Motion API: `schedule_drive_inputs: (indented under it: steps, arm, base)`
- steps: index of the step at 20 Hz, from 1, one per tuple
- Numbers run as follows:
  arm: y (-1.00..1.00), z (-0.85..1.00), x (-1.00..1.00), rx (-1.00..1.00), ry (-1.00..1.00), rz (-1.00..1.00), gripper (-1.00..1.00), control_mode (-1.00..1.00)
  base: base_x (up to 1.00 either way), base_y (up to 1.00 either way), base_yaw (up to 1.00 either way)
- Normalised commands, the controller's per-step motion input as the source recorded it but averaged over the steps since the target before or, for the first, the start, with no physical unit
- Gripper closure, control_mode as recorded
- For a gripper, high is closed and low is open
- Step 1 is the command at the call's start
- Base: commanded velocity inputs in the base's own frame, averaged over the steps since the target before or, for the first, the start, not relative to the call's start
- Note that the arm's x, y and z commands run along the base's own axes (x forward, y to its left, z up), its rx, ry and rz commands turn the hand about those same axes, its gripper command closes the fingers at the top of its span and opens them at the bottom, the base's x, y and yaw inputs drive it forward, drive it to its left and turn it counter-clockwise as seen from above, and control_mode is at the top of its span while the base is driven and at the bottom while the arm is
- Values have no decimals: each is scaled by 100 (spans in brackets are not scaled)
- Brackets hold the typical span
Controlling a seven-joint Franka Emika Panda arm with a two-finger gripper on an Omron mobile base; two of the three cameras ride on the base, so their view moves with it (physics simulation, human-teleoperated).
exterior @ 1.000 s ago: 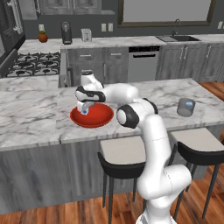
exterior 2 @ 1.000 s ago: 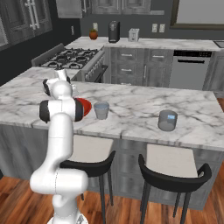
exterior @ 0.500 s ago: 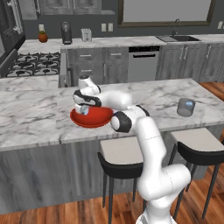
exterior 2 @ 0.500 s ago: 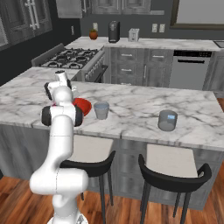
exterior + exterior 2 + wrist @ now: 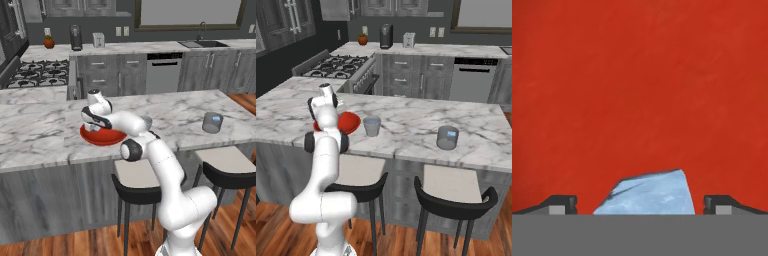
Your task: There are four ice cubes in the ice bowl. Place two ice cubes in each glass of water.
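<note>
- Marble island counter [image 5: 175, 115]: carries every task item, all toward the stool side, I judge within the arm's reach.
- Arm folded over itself, hand pointing down into the ice bowl [image 5: 102, 136]. The posture reads as a top-down pick.
- Ice bowl: red, shallow, on the counter's left part. The hand and forearm cover much of its inside in both base views, so the cubes cannot be counted.
- Near glass [image 5: 372, 126]: just beside the bowl, mostly hidden behind the forearm in the left base view. Far glass [image 5: 212, 122]: well apart to the right. Whether either holds ice is too small to tell.
- Gripper [image 5: 640, 202]: jaws spread wide, nothing held. The two tips stand on either side of one ice cube [image 5: 649, 194], apart from its faces, presumably set to close on it.
- That cube lies on the bowl's red floor. Its lower part is cut off at the hand view's bottom edge, so its full shape is unclear.
</note>
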Motion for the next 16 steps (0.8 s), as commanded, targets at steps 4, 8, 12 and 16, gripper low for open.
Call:
schedule_drive_inputs:
  steps: [4, 8, 12, 16]
  arm:
    - [13, -11, 10, -3, 0, 0, 100, -100]
    - [9, -10, 1, -2, 0, 0, 100, -100]
    - [0, -4, 0, 0, -1, 0, 100, -100]
    - [-2, 4, 0, 0, -2, -1, 100, -100]
  base:
    - [0, 0, 0]
    - [0, 0, 0]
    - [0, 0, 0]
    - [0, 0, 0]
